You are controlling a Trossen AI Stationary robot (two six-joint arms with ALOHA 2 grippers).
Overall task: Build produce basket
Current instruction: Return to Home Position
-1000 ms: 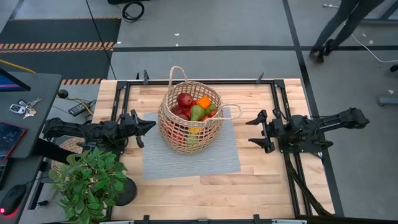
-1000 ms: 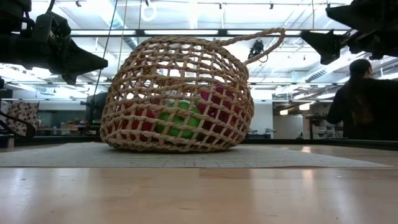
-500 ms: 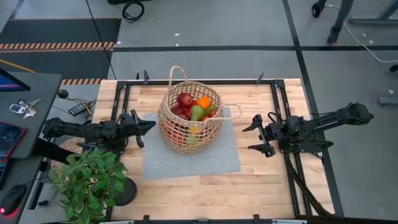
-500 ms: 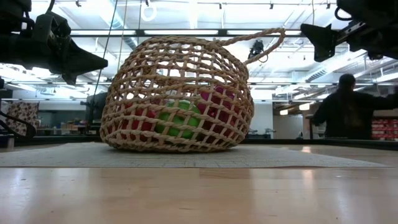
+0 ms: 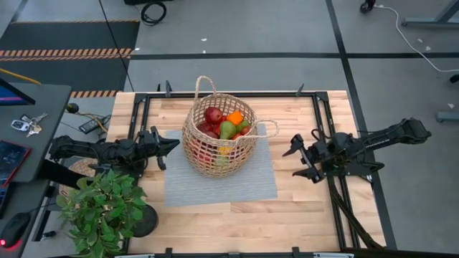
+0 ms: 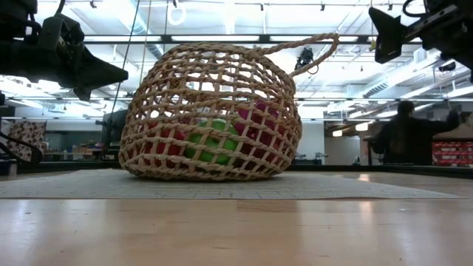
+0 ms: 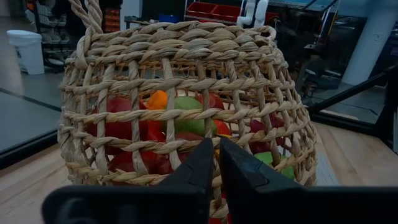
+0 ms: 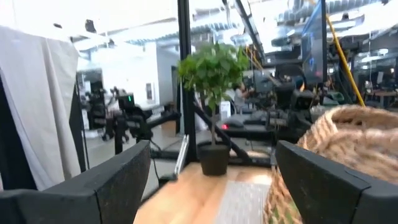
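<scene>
The tan woven basket [image 5: 219,135] stands on a grey mat [image 5: 219,172] at the table's middle, its base on the mat. The produce [image 5: 224,123] lies inside it: red apples, a green pear, an orange piece; it also shows through the weave in the left wrist view [image 7: 180,118] and the low view [image 6: 214,140]. My left gripper [image 5: 174,145] is shut and empty, left of the basket, pointing at it. My right gripper [image 5: 292,160] is open and empty, well right of the basket, above the table.
A green potted plant [image 5: 104,208] stands at the table's near left corner. Black frame rails [image 5: 323,115] run along the table's edges. Bare wood lies near the front edge [image 5: 237,215]. A person [image 6: 403,137] stands in the room beyond.
My right gripper has moved a little toward the table's near side and turned, its fingers now slanting toward the near side. The basket and my left gripper have kept still.
</scene>
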